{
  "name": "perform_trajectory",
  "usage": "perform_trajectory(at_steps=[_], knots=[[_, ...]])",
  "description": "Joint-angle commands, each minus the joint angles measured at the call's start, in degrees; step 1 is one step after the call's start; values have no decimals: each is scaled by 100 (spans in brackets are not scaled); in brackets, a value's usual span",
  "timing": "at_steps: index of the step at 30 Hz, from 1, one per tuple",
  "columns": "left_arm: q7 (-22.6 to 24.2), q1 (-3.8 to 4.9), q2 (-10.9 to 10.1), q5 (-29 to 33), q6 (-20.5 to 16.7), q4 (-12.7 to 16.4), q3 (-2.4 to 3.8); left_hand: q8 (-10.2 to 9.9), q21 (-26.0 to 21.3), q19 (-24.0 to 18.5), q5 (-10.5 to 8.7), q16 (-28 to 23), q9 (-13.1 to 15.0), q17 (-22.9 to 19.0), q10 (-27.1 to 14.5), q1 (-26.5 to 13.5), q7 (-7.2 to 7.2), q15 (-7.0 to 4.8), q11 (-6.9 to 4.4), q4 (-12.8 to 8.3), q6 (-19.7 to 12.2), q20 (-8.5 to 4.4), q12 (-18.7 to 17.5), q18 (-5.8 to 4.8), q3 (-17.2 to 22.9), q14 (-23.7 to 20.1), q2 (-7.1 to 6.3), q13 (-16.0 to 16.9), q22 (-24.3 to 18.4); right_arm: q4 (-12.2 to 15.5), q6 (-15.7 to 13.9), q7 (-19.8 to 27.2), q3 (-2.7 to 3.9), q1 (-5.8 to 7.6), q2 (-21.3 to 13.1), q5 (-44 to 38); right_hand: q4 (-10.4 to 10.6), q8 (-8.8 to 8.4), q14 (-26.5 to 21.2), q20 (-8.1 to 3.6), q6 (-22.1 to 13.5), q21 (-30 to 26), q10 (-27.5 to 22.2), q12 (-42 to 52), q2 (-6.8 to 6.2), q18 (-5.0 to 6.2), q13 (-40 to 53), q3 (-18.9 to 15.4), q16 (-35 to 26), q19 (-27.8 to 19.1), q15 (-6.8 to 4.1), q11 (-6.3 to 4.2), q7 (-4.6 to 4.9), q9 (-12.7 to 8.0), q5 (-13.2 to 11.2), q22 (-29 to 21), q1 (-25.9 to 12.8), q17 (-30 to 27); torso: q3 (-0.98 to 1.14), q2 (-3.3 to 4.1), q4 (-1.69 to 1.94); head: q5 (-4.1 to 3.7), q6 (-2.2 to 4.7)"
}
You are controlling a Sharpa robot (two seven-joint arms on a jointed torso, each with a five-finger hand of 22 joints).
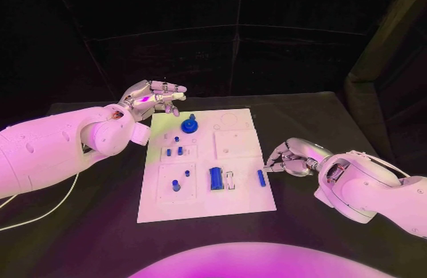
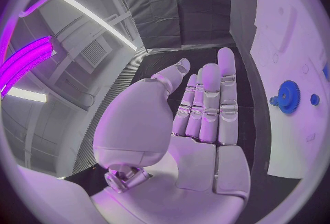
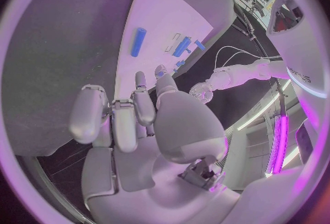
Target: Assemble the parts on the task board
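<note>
White task board (image 1: 239, 204), blue parts still loose on it, both hands off the work.

Mid-table, the board carries a blue gear (image 1: 189, 126) at its far left, small blue pegs (image 1: 174, 150) nearer, a larger blue block (image 1: 215, 178) and a blue pin (image 1: 261, 178) by its right edge. Left hand (image 1: 155, 97) hovers beyond the far-left corner, fingers straight and apart, holding nothing; judged staged near the gear. Right hand (image 1: 291, 157) sits just right of the pin, fingers curled loosely, empty; likely placed to take it.

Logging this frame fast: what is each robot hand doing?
Left robot hand: open, holding nothing.
Right robot hand: fingers curled, holding nothing.
</note>
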Motion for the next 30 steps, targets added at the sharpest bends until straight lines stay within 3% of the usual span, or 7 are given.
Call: perform_trajectory(at_steps=[1,7,17,22,30], knots=[[36,7,-7,-35,76,6,0,-17,-9,-6,-21,7,4,-6,-57,27,5,-1,-1,6,-15,24,20,75,-25,-23,26,6,-8,-38,-221,-481,-4,-12,39,-544,9,-46,442,-4,1,43,73,136,8,-94,230,-40,35,37,-19,-48,7,-12,92,4,-79,659,4,6,5,2,7],[40,7,-12,-39,77,9,-2,-17,-9,-6,-21,7,4,-6,-57,27,5,-1,-1,6,-15,24,20,75,-25,-23,26,6,-8,-164,70,-815,-10,-65,217,-732,107,-64,448,-4,11,63,74,164,-16,-97,275,-103,70,46,-15,-46,4,-13,131,27,-237,708,7,15,-5,14,-5],[44,6,-23,-40,77,19,-3,-17,-9,-6,-21,7,4,-6,-57,27,5,-1,-1,6,-15,24,20,75,-25,-23,26,6,-8,-258,398,-950,-11,-369,466,-878,137,-53,448,-5,46,73,65,161,-23,-99,277,-120,76,49,-19,-54,-8,-6,116,41,-281,715,10,13,-5,34,-55],[45,5,-34,-40,78,19,-4,-17,-9,-6,-21,7,4,-6,-57,27,5,-1,-1,6,-15,24,20,75,-25,-23,26,6,-8,-262,387,-983,-10,-485,544,-1005,127,-43,446,-6,68,71,59,157,-37,-97,274,-121,75,46,-23,-60,-16,0,112,37,-270,713,3,6,-5,29,-72],[41,4,-38,-40,80,14,-5,-17,-9,-6,-21,7,4,-6,-57,27,5,-1,-1,6,-15,24,20,75,-25,-23,26,6,-8,-269,306,-1036,-9,-528,595,-1170,102,-16,444,-13,123,73,50,152,-49,-97,275,-112,73,44,-34,-75,-35,14,110,40,-233,709,0,4,4,31,-77]])
